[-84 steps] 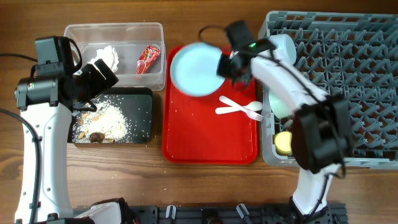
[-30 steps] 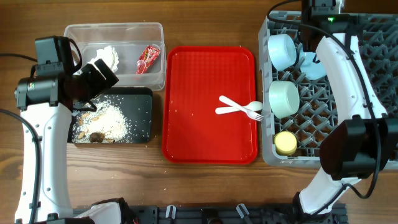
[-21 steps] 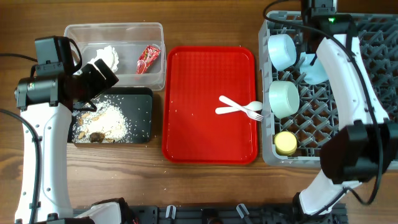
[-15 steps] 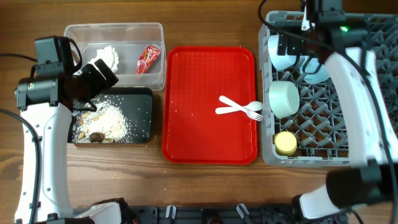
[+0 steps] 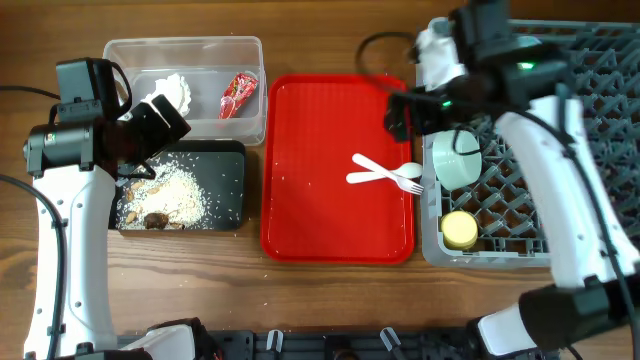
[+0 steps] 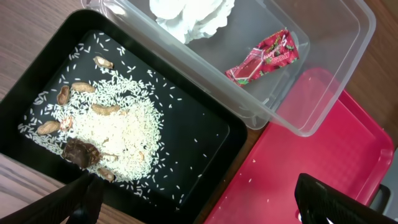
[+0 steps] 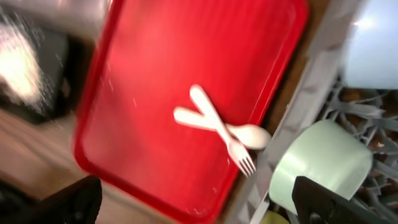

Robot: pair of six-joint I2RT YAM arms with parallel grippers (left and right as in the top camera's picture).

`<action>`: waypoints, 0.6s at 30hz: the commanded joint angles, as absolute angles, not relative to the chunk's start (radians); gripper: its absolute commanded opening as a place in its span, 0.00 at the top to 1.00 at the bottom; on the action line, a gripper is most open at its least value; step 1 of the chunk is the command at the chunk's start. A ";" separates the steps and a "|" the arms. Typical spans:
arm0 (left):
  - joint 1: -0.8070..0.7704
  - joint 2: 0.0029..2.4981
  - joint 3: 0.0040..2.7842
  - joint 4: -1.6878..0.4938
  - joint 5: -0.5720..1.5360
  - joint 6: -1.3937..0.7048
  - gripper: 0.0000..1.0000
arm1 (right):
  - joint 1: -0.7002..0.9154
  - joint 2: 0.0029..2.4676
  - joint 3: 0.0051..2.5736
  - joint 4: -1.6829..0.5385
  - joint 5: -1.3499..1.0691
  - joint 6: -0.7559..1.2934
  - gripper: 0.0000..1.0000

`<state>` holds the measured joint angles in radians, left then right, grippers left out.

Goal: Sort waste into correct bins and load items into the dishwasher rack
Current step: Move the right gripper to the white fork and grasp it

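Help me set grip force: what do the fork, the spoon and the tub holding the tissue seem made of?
Fork and spoon: likely thin white plastic, smooth and faintly glossy; both are uniformly opaque white with no metallic shine.
Tub: probably rigid clear plastic with a glossy finish; its walls are see-through, with bright highlights along the rim.

A brown wooden desk (image 5: pixel 330 300) fills the whole overhead view, its grain running from side to side in lighter and darker streaks. Along its near edge lies a black metal rail (image 5: pixel 330 345) with clamps. The light is even and soft, and shadows on the wood are faint. The left wrist view shows the same warm wood at its corners.
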<state>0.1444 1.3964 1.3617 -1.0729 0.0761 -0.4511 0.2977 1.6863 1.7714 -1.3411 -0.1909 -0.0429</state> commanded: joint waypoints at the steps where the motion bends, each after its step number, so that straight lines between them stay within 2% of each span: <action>1: 0.149 1.390 1.373 -1.071 0.074 -0.450 0.00 | 0.364 1.760 1.771 -1.370 -0.063 -0.175 0.00; 7: 0.149 1.390 1.373 -1.071 0.074 -0.450 0.00 | 0.387 1.862 1.743 -1.377 -0.048 -0.210 0.09; 18: 0.149 1.390 1.373 -1.071 0.074 -0.450 0.00 | 0.387 1.961 1.514 -1.213 -0.079 -0.223 0.09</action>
<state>0.1444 1.3964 1.3617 -1.0733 0.0761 -0.4511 0.3866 1.9388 1.5753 -1.2549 -0.0666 -0.1898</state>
